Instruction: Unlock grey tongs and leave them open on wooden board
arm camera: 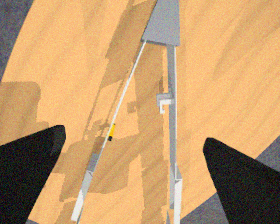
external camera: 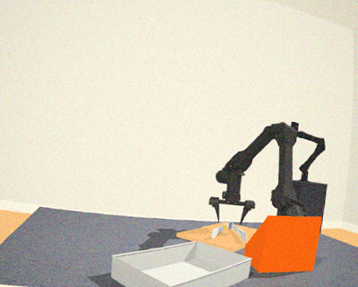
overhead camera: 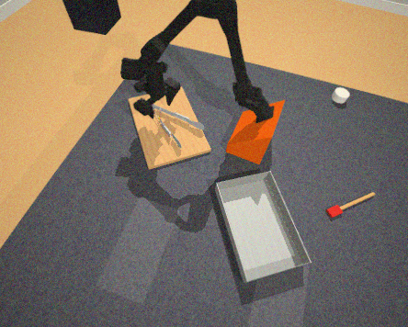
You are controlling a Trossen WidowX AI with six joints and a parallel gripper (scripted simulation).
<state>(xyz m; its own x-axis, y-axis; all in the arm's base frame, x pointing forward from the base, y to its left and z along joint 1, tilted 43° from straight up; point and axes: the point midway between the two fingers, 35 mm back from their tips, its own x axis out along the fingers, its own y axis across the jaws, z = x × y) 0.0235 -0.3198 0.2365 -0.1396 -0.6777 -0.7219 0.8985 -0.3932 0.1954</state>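
Note:
The grey tongs (overhead camera: 177, 118) (external camera: 228, 227) (arm camera: 169, 122) lie on the wooden board (overhead camera: 166, 157) (external camera: 202, 238) (arm camera: 240, 60) with their two arms spread in a V. The middle of the arms is under the gripper and the tips point away towards the board's near edge. My gripper (overhead camera: 158, 100) (external camera: 230, 219) (arm camera: 136, 138) is open wide. It hangs just above the middle of the arms, one finger on each side of the tongs, and touches neither arm. The grey roasting tin (overhead camera: 290, 218) (external camera: 148, 274) stands empty in front of the board.
An orange wedge block (overhead camera: 252, 138) (external camera: 285, 245) stands beside the board at the arm's base. A red-headed mallet (overhead camera: 342, 208) and a small white cylinder (overhead camera: 340, 95) lie to the right. A black box (overhead camera: 92, 14) stands at the back left.

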